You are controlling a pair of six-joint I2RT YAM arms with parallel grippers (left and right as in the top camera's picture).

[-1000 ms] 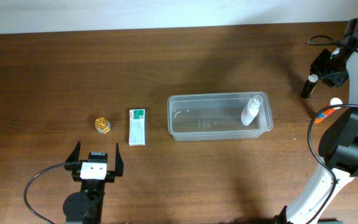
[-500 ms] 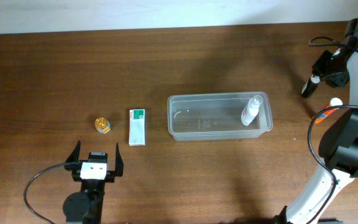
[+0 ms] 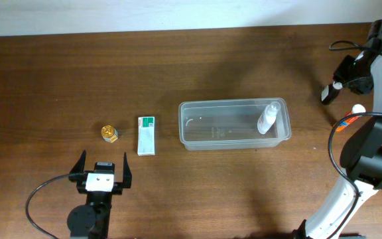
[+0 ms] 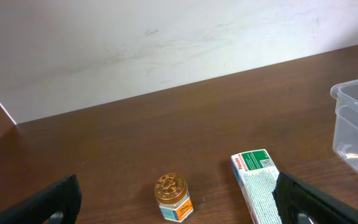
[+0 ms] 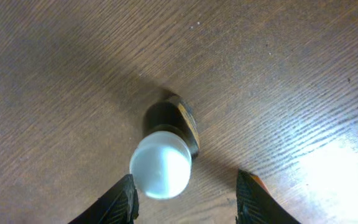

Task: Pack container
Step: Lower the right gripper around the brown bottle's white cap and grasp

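The clear plastic container lies mid-table with a small white bottle inside its right end. A gold-lidded jar and a white-and-green box sit to its left, and both show in the left wrist view, the jar and the box. My left gripper is open and empty, just in front of them. My right gripper is open at the far right. In the right wrist view its fingers stand either side of an upright dark bottle with a white cap, without gripping it.
A small orange bottle with a white cap lies by the right arm's cable near the table's right edge. A pale wall runs along the table's far edge.
My right gripper has shifted slightly at the far right of the table. The left gripper, the container, jar and box have not moved.
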